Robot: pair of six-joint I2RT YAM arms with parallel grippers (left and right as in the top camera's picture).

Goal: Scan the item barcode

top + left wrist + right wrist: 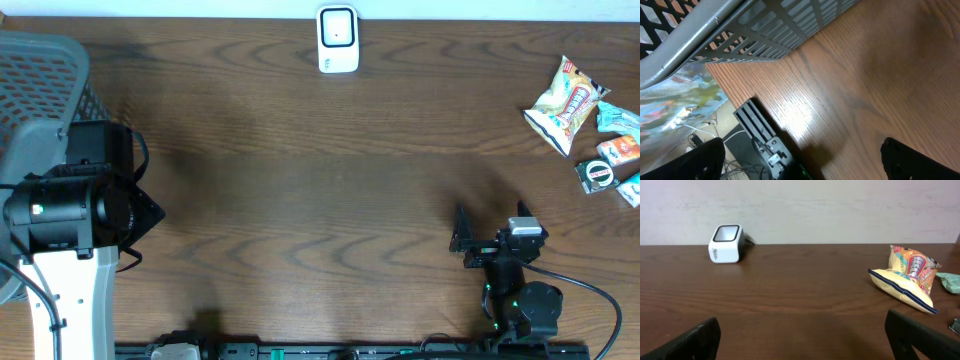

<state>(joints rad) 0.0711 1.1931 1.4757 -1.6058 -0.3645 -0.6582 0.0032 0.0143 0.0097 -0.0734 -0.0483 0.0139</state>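
Note:
A white barcode scanner (338, 40) stands at the table's far edge; in the right wrist view the scanner (726, 244) is far ahead to the left. The items lie at the far right: a yellow snack bag (566, 105) (907, 277) and small packets (620, 150) beside it. My right gripper (490, 224) (802, 340) sits near the front right, open and empty, pointing toward the back wall. My left gripper (807, 165) is open over the table's front left corner with nothing between its black fingers (702, 160). The left arm (70, 205) covers it from above.
A grey mesh basket (40, 80) (755, 35) stands at the back left, close to the left arm. A teal packet (617, 118), a dark round-labelled pack (598, 175) and a blue packet (630, 188) lie by the right edge. A black rail (300, 351) runs along the front edge.

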